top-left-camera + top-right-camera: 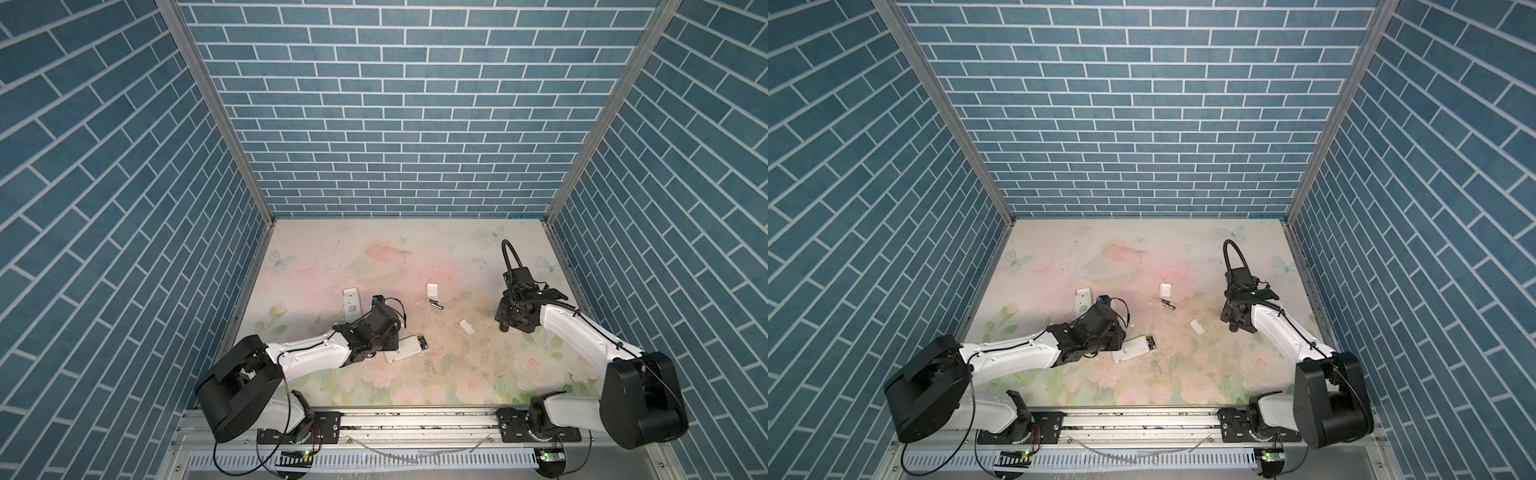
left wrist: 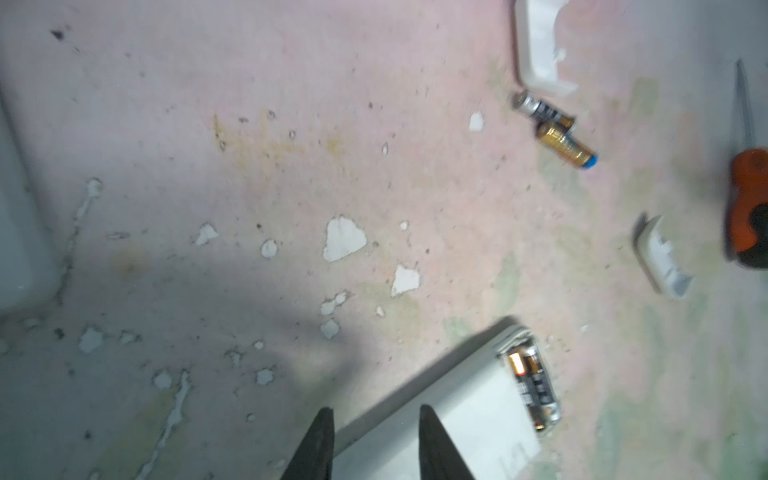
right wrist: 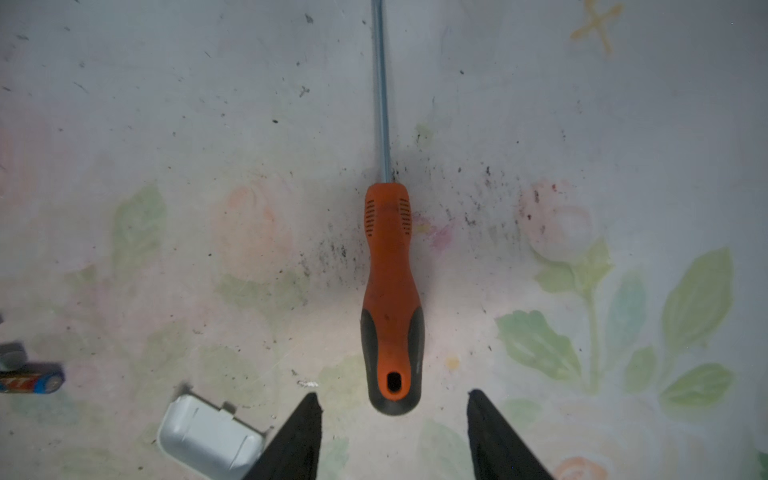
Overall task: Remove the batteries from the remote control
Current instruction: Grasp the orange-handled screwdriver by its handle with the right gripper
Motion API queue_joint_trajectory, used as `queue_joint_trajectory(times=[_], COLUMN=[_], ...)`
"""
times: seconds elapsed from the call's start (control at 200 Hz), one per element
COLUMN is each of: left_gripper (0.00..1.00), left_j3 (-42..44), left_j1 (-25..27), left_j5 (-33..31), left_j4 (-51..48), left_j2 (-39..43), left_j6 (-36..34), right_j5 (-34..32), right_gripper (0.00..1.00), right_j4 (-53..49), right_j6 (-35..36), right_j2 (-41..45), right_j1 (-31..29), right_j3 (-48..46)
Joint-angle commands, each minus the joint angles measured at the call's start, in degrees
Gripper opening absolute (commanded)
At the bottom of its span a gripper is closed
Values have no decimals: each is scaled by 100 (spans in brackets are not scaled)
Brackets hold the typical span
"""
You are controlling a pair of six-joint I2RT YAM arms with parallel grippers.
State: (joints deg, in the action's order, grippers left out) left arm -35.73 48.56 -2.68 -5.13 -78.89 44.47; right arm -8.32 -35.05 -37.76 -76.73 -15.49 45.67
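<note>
While two batteries sit in the remote, left gripper gapes above it — right gripper gapes at the screwdriver.

Left arm and right arm: glossy white links, black joint housings, a large black drum at each shoulder. Thin black cables tied along the white links. Thick black hose loops at the right wrist; red and black wires at the left. Left tool and right tool: black wedge fingers.
</note>
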Motion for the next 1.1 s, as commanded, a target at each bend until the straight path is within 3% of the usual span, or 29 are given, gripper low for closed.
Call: queue_joint_trajectory(times=[0.0, 0.56, 0.645, 0.82, 0.905, 1.095], left_gripper=[43, 44, 44, 46, 46, 47], left_j3=[-475, -1040, -1055, -1190, -1241, -1437], left_j1=[-3, -615, -732, -872, -943, -1023], left_j5=[-240, -96, 39, 263, 491, 997], left_j4=[-578, -1033, -933, -791, -694, -206], left_j2=[268, 1059, 1043, 873, 696, 249], left_j6=[-247, -611, -617, -712, -720, -761], right_j5=[271, 471, 505, 518, 641, 794], right_gripper=[59, 47, 41, 10, 0, 0], right_j4=[307, 731, 798, 738, 713, 2], right_j6=[194, 64, 33, 171, 311, 809], right_j2=[-310, -1076, -1133, -1248, -1048, -323], right_j1=[80, 133, 140, 133, 118, -119], right_j3=[-102, -228, -253, -167, -114, 461])
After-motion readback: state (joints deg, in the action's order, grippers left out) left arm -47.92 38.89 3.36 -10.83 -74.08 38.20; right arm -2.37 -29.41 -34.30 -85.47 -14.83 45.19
